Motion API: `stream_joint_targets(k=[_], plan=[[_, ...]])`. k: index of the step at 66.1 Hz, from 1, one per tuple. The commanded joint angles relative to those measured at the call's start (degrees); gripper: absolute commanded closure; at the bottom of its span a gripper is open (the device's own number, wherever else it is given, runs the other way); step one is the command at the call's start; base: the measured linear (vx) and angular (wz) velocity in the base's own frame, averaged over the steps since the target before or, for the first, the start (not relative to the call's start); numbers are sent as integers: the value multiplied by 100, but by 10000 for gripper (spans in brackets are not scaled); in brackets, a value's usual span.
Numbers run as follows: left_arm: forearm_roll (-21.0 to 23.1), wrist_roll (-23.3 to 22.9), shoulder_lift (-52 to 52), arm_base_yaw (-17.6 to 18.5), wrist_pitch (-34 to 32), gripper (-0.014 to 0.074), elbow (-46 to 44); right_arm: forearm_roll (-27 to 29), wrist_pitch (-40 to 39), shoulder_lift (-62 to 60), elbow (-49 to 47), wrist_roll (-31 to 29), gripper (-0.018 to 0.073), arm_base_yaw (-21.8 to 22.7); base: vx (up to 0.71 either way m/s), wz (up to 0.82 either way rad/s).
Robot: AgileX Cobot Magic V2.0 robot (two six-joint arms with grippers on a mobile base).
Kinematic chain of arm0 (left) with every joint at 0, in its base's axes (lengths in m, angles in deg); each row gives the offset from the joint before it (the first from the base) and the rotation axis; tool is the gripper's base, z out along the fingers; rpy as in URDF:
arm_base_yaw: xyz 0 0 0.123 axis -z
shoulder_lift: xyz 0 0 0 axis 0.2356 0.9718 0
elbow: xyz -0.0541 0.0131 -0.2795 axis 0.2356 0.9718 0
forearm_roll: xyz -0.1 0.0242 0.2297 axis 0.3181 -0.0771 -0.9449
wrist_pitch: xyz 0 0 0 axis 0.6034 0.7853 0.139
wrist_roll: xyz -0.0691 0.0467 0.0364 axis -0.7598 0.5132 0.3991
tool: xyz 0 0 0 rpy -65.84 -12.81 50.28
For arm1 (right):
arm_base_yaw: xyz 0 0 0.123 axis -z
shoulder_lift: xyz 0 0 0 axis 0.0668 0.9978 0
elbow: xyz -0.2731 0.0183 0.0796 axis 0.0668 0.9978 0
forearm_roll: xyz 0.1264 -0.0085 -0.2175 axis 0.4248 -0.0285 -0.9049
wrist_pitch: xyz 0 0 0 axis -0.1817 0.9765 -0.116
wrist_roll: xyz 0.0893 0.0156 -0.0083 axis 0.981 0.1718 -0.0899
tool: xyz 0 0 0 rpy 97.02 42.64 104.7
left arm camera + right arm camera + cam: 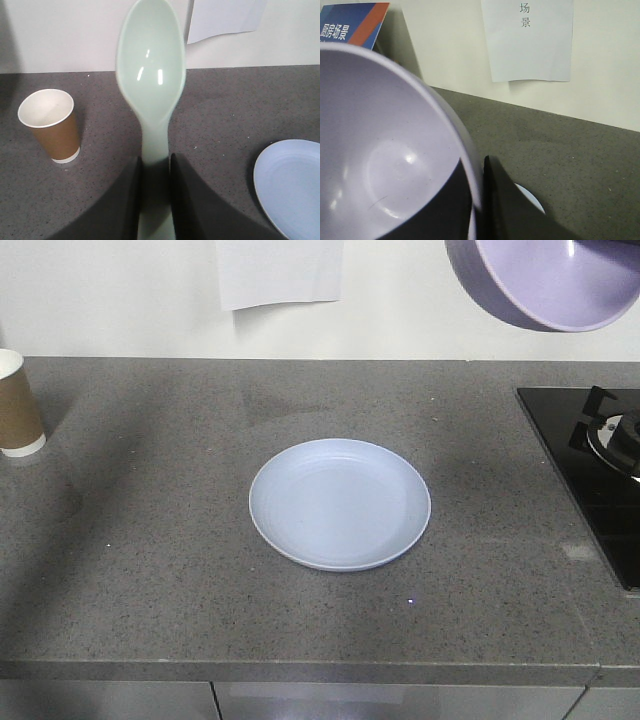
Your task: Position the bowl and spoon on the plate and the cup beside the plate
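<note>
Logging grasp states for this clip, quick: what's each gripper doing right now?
Left gripper: shut on the spoon handle.
Right gripper: shut on the bowl rim.

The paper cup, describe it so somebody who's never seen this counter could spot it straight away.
On the grey speckled countertop, look far left of the pale blue plate at its centre. The paper cup stands upright there near the back wall: brown, with white rim and base band, taller than the flat plate.
</note>
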Motion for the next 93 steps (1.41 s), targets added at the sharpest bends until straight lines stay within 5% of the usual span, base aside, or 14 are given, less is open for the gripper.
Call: stream_joint_targets(k=[1,93], plan=[[40,-36,-98,4,-371,602,-159,328,-238,-138,-164,-47,569,9,3,0],[40,-36,-98,4,-371,602,-159,328,-238,-138,-164,-47,569,9,4,0]])
